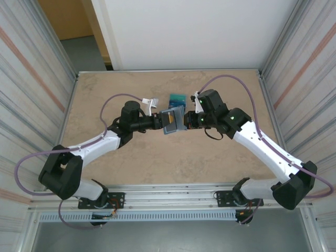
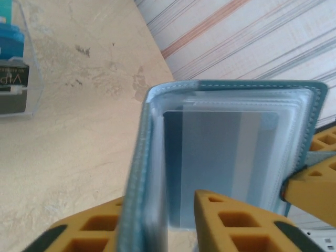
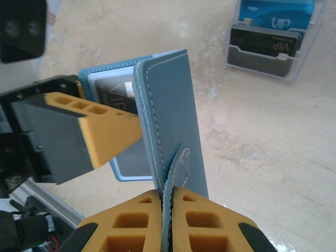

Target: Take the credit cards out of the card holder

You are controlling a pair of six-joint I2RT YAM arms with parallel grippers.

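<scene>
The card holder (image 1: 172, 122) hangs open above the desk (image 1: 157, 163), between both hands. The right hand (image 3: 168, 198) is clamped tight on its strap (image 3: 176, 167). The left hand (image 2: 157, 210) straddles one cover; I cannot tell whether it grips. A credit card (image 2: 220, 157) sits inside.

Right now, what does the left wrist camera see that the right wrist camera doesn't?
Left wrist: the card holder's clear inside pocket face-on, the grey-blue lining flat behind it. Right wrist: the holder's slate-blue outer cover, its strap pinched in the right gripper. Both: the clear tray of VIP cards on the table.
</scene>
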